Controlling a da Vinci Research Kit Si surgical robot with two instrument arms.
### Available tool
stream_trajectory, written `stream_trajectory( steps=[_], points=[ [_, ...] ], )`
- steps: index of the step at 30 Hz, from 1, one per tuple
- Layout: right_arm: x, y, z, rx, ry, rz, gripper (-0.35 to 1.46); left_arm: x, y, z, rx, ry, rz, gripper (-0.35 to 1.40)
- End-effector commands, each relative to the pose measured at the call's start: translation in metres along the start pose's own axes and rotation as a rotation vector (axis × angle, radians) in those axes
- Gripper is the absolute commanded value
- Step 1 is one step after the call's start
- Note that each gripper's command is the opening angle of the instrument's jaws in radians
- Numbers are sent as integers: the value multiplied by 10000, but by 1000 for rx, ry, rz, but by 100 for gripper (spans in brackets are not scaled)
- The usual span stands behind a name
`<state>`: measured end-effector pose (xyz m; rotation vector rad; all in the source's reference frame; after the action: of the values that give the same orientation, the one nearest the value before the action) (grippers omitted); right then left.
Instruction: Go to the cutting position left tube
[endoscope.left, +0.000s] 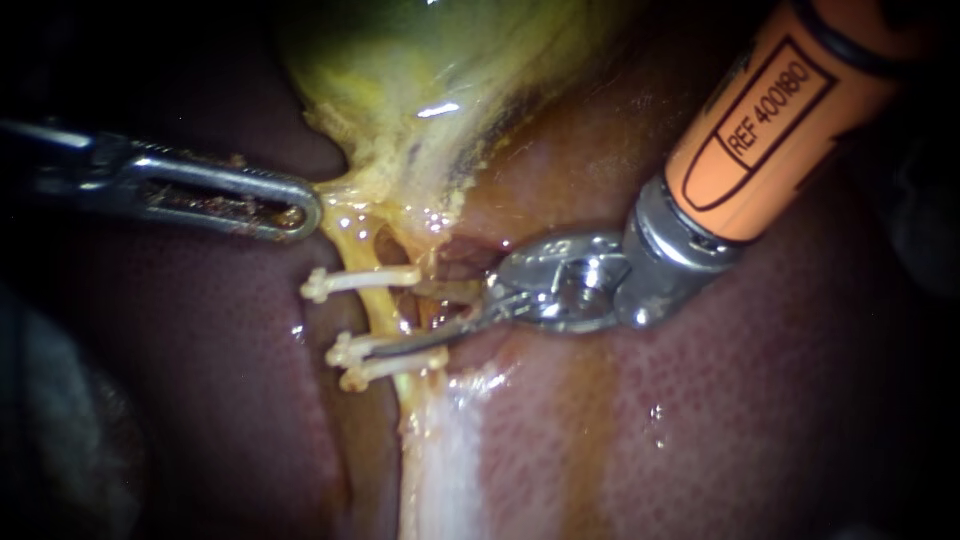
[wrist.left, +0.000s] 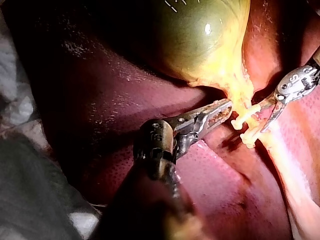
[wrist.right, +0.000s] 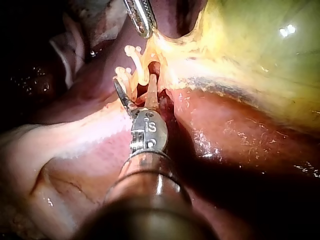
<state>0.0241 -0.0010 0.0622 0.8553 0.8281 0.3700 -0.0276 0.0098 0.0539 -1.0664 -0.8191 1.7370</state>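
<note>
- Three clips (endoscope.left: 360, 281) are sitting on the left tube (endoscope.left: 378, 305), just left of the frame's centre. One is higher and the lower pair (endoscope.left: 385, 360) sits beneath it, leaving a bare stretch between them for the cut.
- My left instrument (endoscope.left: 300, 212), coming in from the left edge, is clamping its jaws on the yellow neck of the gallbladder (endoscope.left: 430, 60). I judge it is drawing the neck leftward so that the tube is standing taut and clear of the liver (endoscope.left: 700, 420).
- My right instrument (endoscope.left: 395, 321), entering from the upper right, is holding its blades apart and gripping nothing. One blade is lying over the lower pair itself, and the other is pointing at the right end of the upper clip.
- Whether the tube is lying fully between the blades I cannot tell — I judge the cutting position nearly reached, with a slight advance remaining.
</note>
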Motion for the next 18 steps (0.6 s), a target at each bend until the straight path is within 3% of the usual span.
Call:
stream_trajectory(
  steps=[1, 18],
  points=[
    [1, 0, 2, -1, -4, 0, 145, 0, 0, 0, 1, 0, 0, -35],
    [12, 3, 54, 50, 65, 28, 145, 0, 0, 1, 1, 0, 0, -35]
  ],
)
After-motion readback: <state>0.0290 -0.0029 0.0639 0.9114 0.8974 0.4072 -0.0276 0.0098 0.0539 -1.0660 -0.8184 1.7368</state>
